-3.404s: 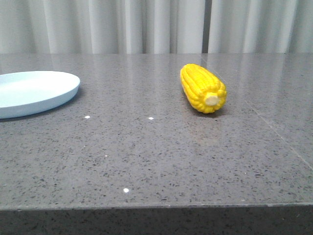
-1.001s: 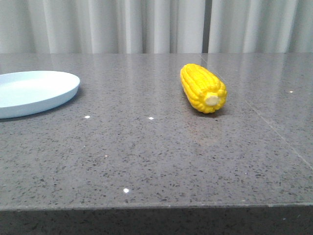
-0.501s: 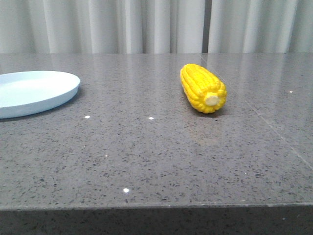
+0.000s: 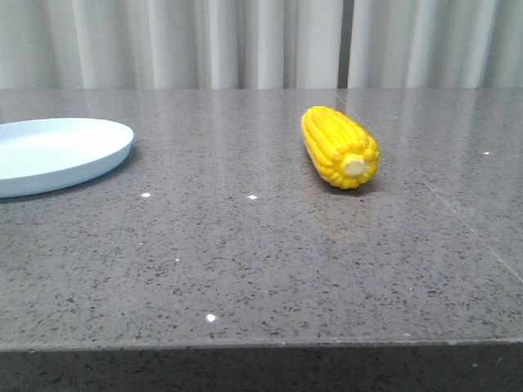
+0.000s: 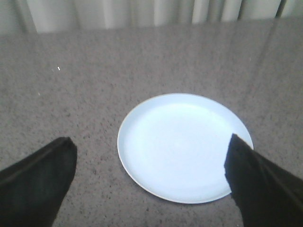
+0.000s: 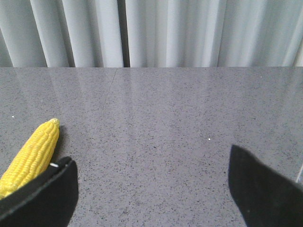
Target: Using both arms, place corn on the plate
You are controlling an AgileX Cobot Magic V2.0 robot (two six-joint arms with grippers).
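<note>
- Front view: corn (image 4: 338, 147) lying on the grey table (image 4: 245, 261), stub end toward the camera, right of centre. Plate (image 4: 57, 153) at the far left, partly cut off by the frame, well apart from the corn. No arm in sight here. Bare table between the two, so plenty of room for a carry across; near table edge close along the bottom of the view.
- Left wrist view: left gripper (image 5: 151, 165) hanging above the plate (image 5: 182, 144), fingers (image 5: 40, 177) spread wide, holding nothing. Plate bare, open table all round its rim, curtain (image 5: 142, 12) behind the far edge.
- Right wrist view: right gripper (image 6: 151, 184) with fingers (image 6: 45, 191) spread wide and empty, corn (image 6: 31, 158) lying off to one side, just beside one finger and not between the pair.
- Likely trouble: closing from this offset would probably catch only the corn's side or miss it. Glossy and round, so a nudge could roll it away, and a light pinch could let it slip on the lift. Probably safest to centre over the cob first and close across its width.
</note>
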